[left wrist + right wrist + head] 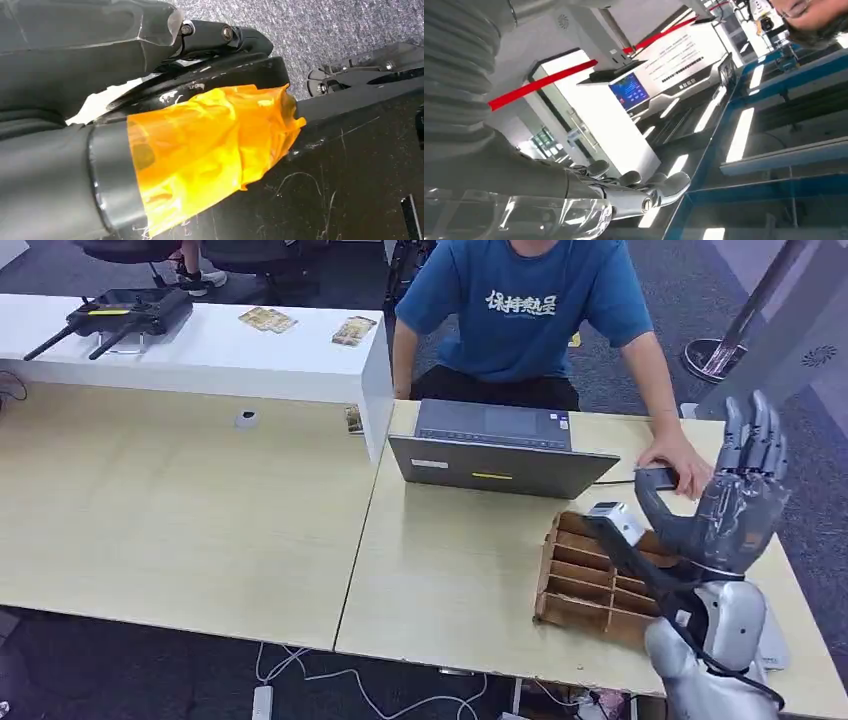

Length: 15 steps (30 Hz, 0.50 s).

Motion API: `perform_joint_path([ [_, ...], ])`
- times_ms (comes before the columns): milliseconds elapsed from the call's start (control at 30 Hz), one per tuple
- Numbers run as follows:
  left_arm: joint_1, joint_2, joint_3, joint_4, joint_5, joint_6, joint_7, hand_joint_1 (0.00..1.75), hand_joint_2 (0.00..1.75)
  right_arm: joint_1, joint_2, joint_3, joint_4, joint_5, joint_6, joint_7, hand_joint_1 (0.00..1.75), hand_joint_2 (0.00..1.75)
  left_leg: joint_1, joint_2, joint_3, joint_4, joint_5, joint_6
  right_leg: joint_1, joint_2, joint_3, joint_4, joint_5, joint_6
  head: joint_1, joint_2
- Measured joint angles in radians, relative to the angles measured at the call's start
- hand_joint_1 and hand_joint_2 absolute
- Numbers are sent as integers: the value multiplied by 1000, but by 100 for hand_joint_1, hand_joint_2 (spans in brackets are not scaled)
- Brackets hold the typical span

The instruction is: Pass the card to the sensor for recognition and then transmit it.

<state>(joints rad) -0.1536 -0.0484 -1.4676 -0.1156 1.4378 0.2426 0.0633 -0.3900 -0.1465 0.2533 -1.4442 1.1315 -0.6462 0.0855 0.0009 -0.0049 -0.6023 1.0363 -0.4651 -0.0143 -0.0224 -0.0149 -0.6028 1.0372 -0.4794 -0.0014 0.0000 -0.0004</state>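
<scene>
Pale wooden desks [180, 510] stretch out below me, with a white counter [210, 350] along the far left edge carrying a black controller [115, 315] and a couple of small card packs [355, 330]. Across the desk sits a person in a blue shirt [525, 305], one of their hands [680, 462] resting on the tabletop just beside my raised right hand [735, 490]. A grey laptop [495, 450] stands between us, its back toward me. Near my right arm lies a brown slotted cardboard organiser [590, 575], and the small white device [615, 518] close to my thumb is part of my own right hand. My right hand is lifted upright over that corner, fingers [755, 440] straight and side by side, thumb spread away, holding nothing. I cannot tell where the card itself is, nor how my left hand's fingers lie; near that wrist I see orange tape [210, 150] wrapped on a dark part.
</scene>
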Motion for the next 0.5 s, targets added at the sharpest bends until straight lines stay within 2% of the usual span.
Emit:
perform_joint_path([
  [500,1,0,0,0,14,1,-4,0,0,99,-29,-45,-66,-31,-2,-33,0,175,0,0,0,0,0,0,0,0,0,0,0,0,0,0],
])
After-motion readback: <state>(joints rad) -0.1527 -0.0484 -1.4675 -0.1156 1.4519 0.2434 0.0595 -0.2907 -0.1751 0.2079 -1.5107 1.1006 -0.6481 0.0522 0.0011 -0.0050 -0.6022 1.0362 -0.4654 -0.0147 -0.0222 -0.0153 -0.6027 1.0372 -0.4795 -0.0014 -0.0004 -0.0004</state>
